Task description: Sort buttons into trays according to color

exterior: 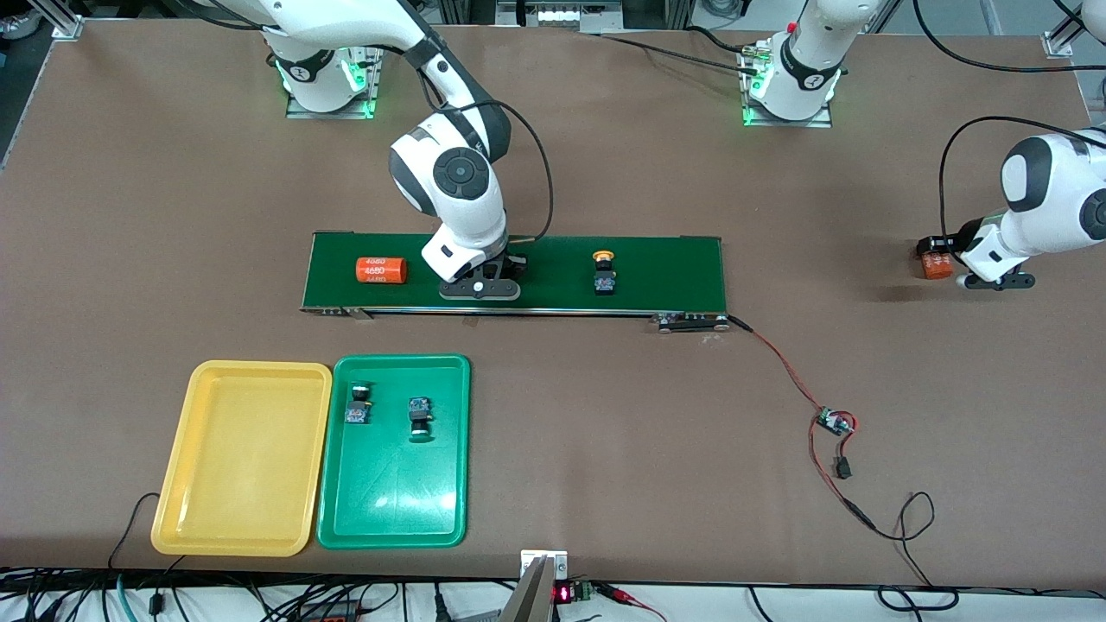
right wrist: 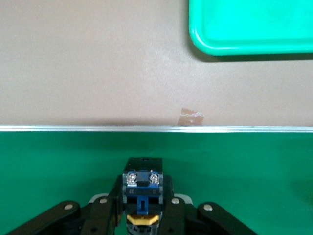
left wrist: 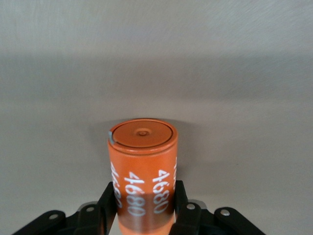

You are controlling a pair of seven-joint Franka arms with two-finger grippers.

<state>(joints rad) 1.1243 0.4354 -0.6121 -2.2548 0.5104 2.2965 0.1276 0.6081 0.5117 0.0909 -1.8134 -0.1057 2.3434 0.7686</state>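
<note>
Looking at the table [exterior: 605, 130], we note:

R claw [right wrist: 142, 215]: down on the belt [exterior: 657, 276], near its middle; we see it clamped on a yellow-capped button [right wrist: 142, 196]. Fingers [right wrist: 113, 205] press both sides of the dark square body, cap toward the wrist. In the front view the claw [exterior: 480, 285] hides that button.

L claw [left wrist: 144, 215]: low at the L arm's end of the table, well apart from the belt. We see it squeezed on an orange can [left wrist: 143, 166] w/ white digits; fingers [left wrist: 108, 200] touch both sides of it. Front view shows claw [exterior: 994, 278] w/ the can [exterior: 936, 264] at its tip.

Belt: long dark green strip, mid table. A 2nd yellow-capped button [exterior: 604, 270] sits on it, toward the L arm's end from the R claw. A 2nd orange can [exterior: 381, 270] lies on its side on the belt, toward the R arm's end.

Green tray [exterior: 397, 501]: nearer the front camera than the belt. Holds two green-capped buttons, one [exterior: 359, 404] by the edge next to the yellow tray, the other [exterior: 420, 415] beside it, near the tray's middle; they're apart.

Yellow tray [exterior: 242, 458]: just beside the green tray, toward the R arm's end; we see no button in it.

Wire & small board [exterior: 835, 422]: on the table off the belt's end, toward the L arm.
</note>
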